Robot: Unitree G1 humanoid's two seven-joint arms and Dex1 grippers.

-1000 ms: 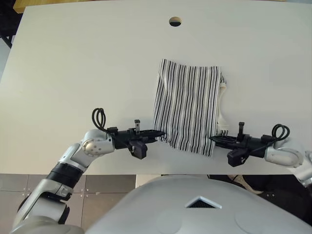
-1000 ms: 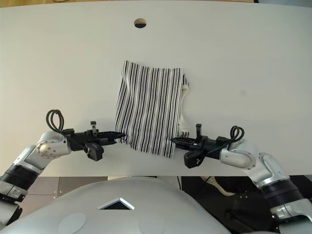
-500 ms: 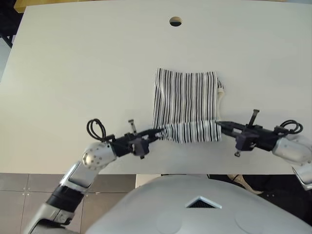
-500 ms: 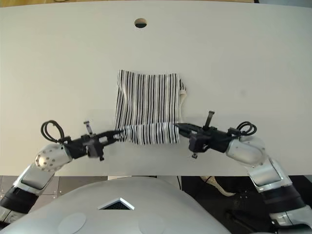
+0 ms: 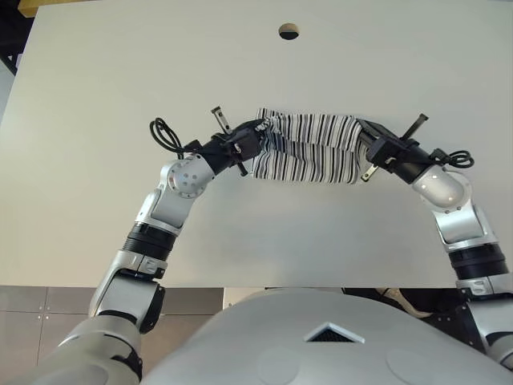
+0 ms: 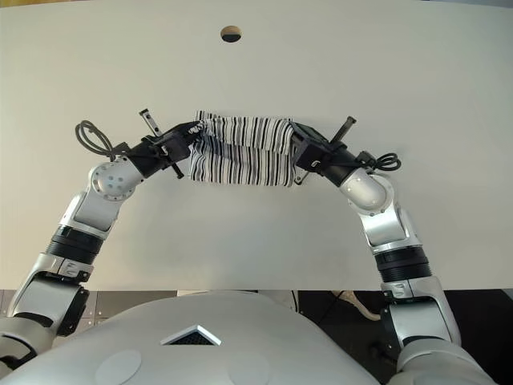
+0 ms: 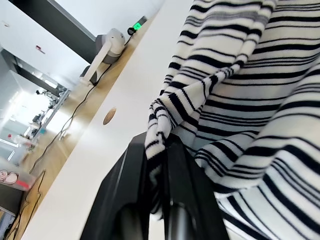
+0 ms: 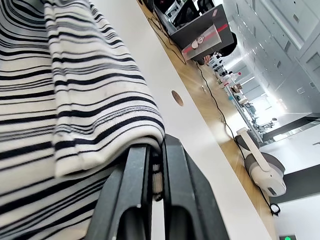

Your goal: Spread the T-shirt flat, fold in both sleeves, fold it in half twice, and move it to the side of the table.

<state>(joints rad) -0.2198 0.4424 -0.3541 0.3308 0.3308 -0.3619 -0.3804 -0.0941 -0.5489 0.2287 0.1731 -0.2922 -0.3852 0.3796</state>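
Both corners of the striped T-shirt [image 5: 309,151] are pinched tight, left gripper [image 5: 260,127] and right gripper [image 5: 361,128] mid half-fold; sleeves look tucked, sliding aside is left.

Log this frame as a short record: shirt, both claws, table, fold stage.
T-shirt: striped, doubled over into a wide band, top layer held at both ends
left claw: shut on the T-shirt's left corner
right claw: shut on the T-shirt's right corner
table: white, T-shirt lies mid-table
hole: in the table near the far edge, beyond the T-shirt
stage: a half fold in hand; T-shirt not yet at the table's side
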